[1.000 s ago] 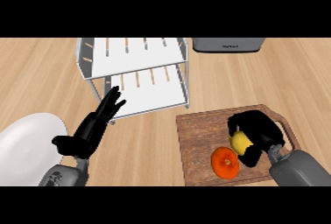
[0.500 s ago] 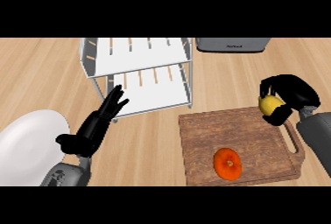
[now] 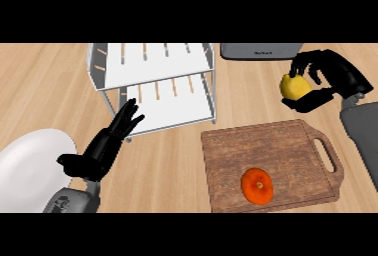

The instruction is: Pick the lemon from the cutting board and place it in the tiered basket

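**Lemon held off the board, right of the basket**

The right hand (image 3: 328, 80) curls round the lemon (image 3: 294, 86) at two o'clock, above the counter, right of the tiered basket (image 3: 159, 85) and a grey appliance (image 3: 260, 50). The cutting board (image 3: 269, 150) carries one orange fruit (image 3: 258, 185). Both basket shelves show bare. The left hand (image 3: 103, 147) rests with fingers spread at eight o'clock beside a white plate (image 3: 29, 165).

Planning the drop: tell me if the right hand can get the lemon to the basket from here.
Probably yes. The right hand, curled round the lemon, is off the board, right of the basket. Nothing shows between them; the left hand rests elsewhere.
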